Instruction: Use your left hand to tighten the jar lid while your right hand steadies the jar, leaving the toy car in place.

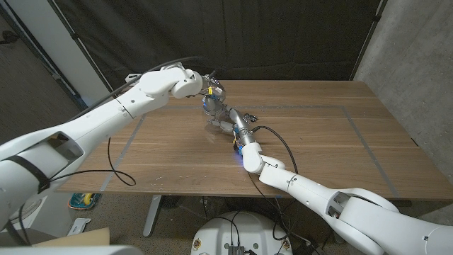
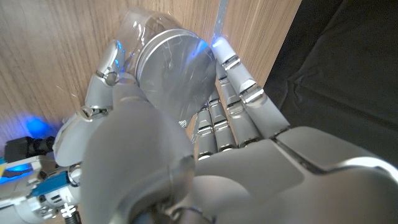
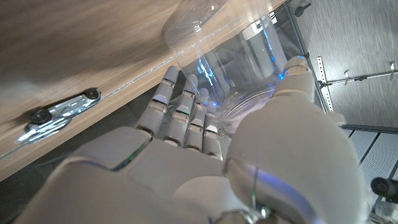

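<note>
A clear jar (image 1: 213, 117) stands near the middle of the wooden table, between my two hands. My left hand (image 1: 208, 92) comes down on it from above. In the left wrist view its fingers (image 2: 239, 81) and thumb wrap the round metal lid (image 2: 174, 65). My right hand (image 1: 231, 125) grips the jar's side from the near right. In the right wrist view the glass body (image 3: 249, 62) sits between the fingers (image 3: 186, 118) and thumb of my right hand (image 3: 205, 162). A small silver toy car (image 3: 59, 111) with black wheels lies on the table beside the jar.
The table (image 1: 325, 142) carries thin grey tape lines (image 1: 362, 136) that mark out a rectangle. Black cables trail from both arms over the table's front edge. A dark curtain hangs behind the table, and a concrete wall stands at the far right.
</note>
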`<control>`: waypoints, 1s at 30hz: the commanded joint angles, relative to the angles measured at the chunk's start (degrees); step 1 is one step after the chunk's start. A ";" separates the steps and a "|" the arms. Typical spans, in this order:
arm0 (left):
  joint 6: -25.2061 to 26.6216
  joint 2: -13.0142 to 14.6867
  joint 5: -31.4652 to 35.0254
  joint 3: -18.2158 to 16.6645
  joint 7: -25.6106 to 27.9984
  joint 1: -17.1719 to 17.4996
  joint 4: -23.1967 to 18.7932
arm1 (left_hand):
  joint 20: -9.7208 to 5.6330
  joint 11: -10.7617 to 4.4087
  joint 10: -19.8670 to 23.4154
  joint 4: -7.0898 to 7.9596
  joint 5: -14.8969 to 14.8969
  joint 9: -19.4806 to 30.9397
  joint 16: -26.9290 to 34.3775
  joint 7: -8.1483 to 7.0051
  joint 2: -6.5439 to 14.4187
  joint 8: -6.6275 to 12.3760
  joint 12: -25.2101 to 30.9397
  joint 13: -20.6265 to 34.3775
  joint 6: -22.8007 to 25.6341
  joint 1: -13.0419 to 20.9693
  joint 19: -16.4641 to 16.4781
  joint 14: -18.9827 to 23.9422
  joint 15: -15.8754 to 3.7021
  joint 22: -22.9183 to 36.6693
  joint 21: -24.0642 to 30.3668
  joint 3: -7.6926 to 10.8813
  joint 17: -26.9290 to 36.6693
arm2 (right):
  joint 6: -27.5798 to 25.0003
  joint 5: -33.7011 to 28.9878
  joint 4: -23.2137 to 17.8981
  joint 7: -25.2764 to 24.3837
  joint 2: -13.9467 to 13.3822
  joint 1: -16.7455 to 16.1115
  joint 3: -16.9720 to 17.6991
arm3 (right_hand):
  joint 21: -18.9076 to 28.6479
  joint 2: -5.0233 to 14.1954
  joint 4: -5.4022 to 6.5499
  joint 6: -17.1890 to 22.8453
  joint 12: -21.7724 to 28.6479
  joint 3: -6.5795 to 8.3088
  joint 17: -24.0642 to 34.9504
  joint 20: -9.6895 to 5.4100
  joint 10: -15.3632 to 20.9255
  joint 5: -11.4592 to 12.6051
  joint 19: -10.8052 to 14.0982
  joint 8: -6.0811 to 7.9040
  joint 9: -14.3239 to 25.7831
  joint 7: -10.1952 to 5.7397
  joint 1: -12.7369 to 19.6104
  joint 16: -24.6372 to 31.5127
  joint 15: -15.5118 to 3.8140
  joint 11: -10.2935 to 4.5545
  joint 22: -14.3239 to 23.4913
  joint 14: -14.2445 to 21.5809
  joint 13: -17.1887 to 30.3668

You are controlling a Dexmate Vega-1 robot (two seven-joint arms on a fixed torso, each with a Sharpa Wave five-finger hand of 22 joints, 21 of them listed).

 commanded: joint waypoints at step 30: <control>-28.34 8.46 34.39 10.85 68.86 -13.53 7.27 | 4.62 3.83 -34.98 9.19 13.91 8.18 -7.27 1.13 -0.80 -11.16 -5.29 7.26 -36.17 -12.90 -35.01 -38.54 0.93 0.25 -5.32 -15.23 1.86 | 2.29 1.34 5.02 -0.19 1.14 2.21 0.07 | -0.17 1.25 0.13 0.73 0.80 -0.05 0.84 -0.97 0.60 0.08 0.09 0.22 0.22 0.40 0.94 -0.46 -4.76 -0.01 0.05 0.94 0.16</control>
